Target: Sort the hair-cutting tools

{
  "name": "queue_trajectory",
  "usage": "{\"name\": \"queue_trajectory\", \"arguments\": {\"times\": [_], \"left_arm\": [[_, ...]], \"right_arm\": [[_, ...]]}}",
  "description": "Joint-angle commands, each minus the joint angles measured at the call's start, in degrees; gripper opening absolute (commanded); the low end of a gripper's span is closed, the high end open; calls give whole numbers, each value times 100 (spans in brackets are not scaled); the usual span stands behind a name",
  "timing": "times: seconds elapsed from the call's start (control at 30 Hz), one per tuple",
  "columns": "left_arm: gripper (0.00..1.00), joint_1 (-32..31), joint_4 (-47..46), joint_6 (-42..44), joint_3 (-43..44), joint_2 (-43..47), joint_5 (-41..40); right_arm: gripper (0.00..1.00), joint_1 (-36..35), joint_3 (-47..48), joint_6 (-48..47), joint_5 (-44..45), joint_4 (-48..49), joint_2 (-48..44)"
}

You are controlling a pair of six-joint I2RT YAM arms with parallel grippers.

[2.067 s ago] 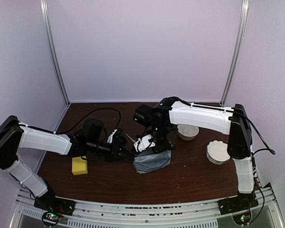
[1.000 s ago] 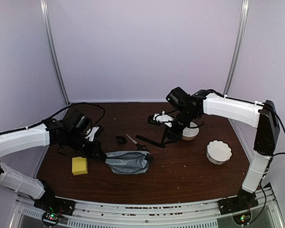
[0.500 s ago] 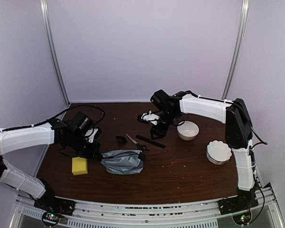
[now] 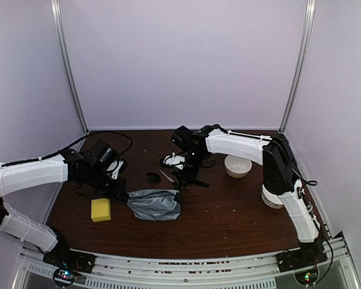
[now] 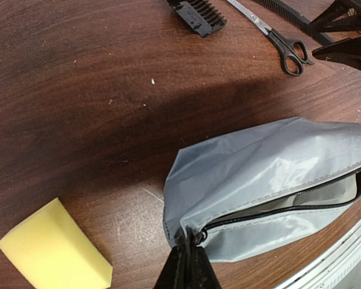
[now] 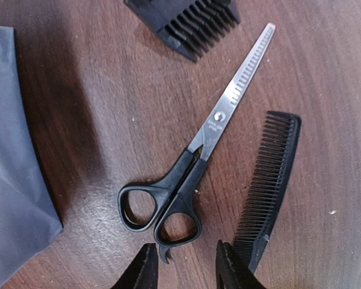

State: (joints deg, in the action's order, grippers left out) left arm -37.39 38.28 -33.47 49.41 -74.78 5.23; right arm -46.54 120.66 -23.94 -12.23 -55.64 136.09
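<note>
My left gripper (image 5: pixel 188 265) is shut on the zip end of the grey pouch (image 5: pixel 271 174), which lies on the table with its zip partly open; both also show in the top view, the left gripper (image 4: pixel 121 191) left of the pouch (image 4: pixel 156 205). My right gripper (image 6: pixel 183 268) is open, low over the handles of the black-handled scissors (image 6: pixel 192 162), with the black comb (image 6: pixel 268 186) just to their right. The small black attachment (image 6: pixel 186 18) lies beyond the blades. The scissors (image 4: pixel 166 176) lie above the pouch. The clipper and a second pair of scissors do not show.
A yellow sponge (image 4: pixel 101 209) lies left of the pouch, close to my left gripper. One white bowl (image 4: pixel 237 165) stands right of my right arm's gripper; another (image 4: pixel 271 195) is partly hidden behind that arm's upright link. The table's front edge runs just below the pouch.
My right arm has swung left from the white bowl to above the scissors and comb. My left gripper has kept hold of the pouch, which has slid a little left.
</note>
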Motion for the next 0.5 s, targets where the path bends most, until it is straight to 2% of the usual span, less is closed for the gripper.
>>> {"name": "queue_trajectory", "arguments": {"times": [0.0,0.47], "left_arm": [[6,21,83,85,183,117,-114],[6,21,82,159,244,35,13]], "right_arm": [[32,-42,128,100,107,-226,114],[28,-146,248,188,447,-477,459]]}}
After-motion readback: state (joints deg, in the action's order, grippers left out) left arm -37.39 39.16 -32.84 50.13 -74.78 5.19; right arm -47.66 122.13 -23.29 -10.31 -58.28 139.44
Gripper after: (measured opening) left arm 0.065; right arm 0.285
